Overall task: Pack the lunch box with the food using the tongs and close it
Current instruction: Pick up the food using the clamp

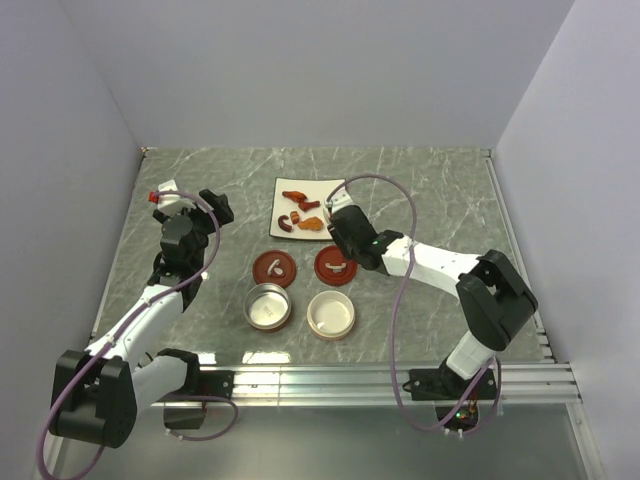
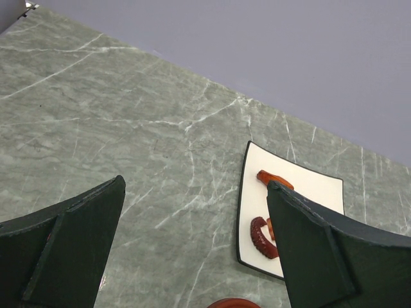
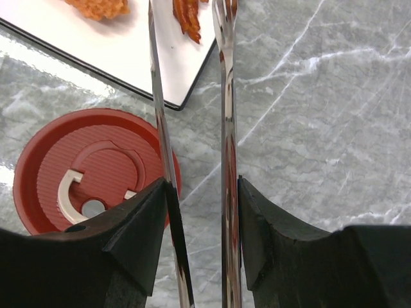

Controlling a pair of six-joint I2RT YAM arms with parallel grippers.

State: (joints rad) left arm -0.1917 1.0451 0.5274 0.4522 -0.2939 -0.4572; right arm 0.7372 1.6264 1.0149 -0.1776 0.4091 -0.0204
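Note:
The food [image 1: 300, 210], several red, orange and brown morsels, lies on a white plate [image 1: 284, 190] at the back of the table. My right gripper [image 1: 338, 218] sits at the plate's right edge, shut on the tongs [image 3: 226, 128]. Their two silvery arms run forward between my fingers [image 3: 144, 212] toward the plate [image 3: 148, 45] and the morsels [image 3: 186, 13]. The lunch box is two round open containers [image 1: 268, 305] [image 1: 330, 313] in front of two red lids [image 1: 273, 267] [image 1: 336, 265]. My left gripper [image 1: 195, 208] hovers open and empty, left of the plate [image 2: 308, 186].
A red lid [image 3: 96, 167] with a white curved handle lies just below and left of the tongs. Grey walls close in the left, back and right sides. A metal rail [image 1: 380, 380] runs along the near edge by the arm bases.

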